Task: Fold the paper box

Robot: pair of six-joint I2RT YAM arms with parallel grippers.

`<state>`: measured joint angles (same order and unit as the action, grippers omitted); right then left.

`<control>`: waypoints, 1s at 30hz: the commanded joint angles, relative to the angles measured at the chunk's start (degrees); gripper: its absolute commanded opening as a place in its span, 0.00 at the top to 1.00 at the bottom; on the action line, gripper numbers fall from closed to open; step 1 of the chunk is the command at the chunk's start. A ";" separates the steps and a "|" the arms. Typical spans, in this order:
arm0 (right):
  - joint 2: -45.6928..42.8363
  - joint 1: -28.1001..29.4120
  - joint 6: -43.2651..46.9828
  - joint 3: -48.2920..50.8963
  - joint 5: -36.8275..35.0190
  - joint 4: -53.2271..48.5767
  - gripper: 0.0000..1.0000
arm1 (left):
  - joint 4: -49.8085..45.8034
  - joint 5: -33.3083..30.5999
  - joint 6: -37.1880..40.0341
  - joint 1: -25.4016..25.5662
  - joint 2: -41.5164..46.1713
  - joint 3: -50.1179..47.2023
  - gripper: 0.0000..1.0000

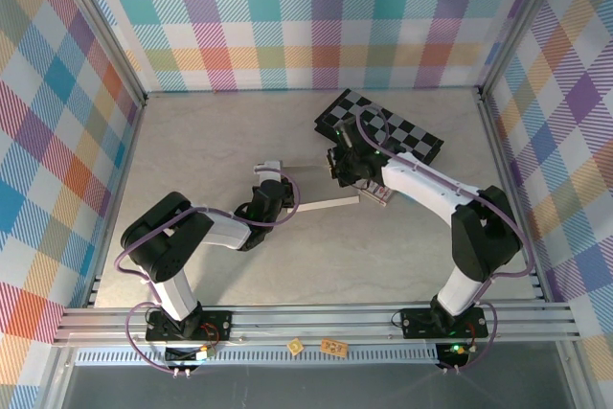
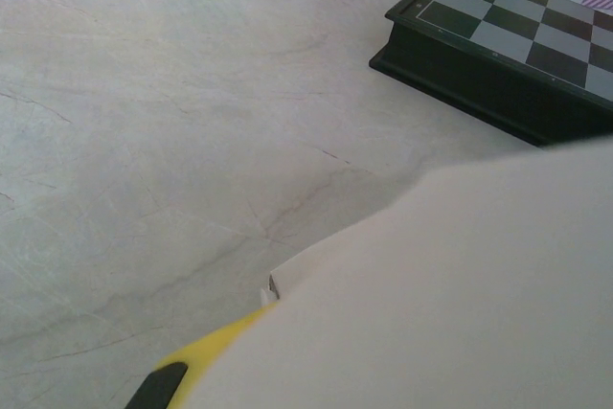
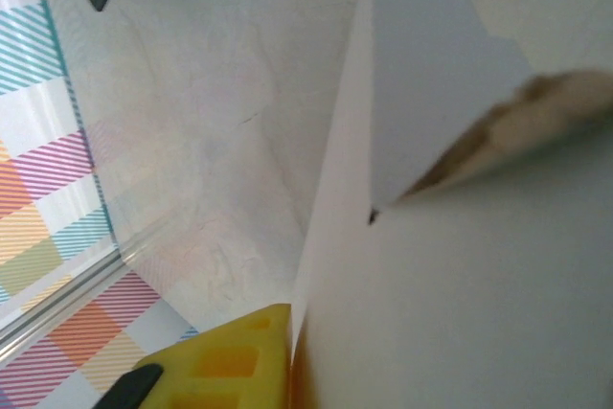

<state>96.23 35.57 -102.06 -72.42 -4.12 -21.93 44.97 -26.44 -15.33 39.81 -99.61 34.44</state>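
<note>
Left gripper [image 1: 272, 175] is fully closed, pinching one end of the paper box [image 1: 316, 189]. In its wrist view the white card lies against its yellow finger [image 2: 206, 356] and spreads ahead and to the right. Right gripper [image 1: 347, 168] meets the box's opposite end, with card pressed beside its own yellow finger [image 3: 230, 361], but I cannot tell whether those jaws have clamped. The box lies between the two grippers, and a checkered board [image 1: 380, 125] sits just beyond the right one.
</note>
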 commanded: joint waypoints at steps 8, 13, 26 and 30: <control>-2.75 0.73 -2.09 8.58 1.75 0.54 0.90 | -16.85 4.53 -3.15 0.88 1.44 -1.14 0.76; -3.24 1.11 -1.92 10.23 1.40 1.07 0.90 | -22.67 5.70 -6.87 1.54 9.67 -3.01 0.65; -2.45 1.91 -0.12 10.28 1.39 0.84 0.89 | -59.84 6.18 -23.81 0.96 40.24 5.04 0.44; -2.84 1.98 0.61 10.91 1.25 0.66 0.88 | -68.07 22.90 -31.80 -10.36 33.18 13.09 0.46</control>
<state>93.21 37.01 -102.72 -63.40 -3.55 -17.47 -11.73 -13.32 -38.94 35.66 -61.84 43.35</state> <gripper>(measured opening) 0.116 0.552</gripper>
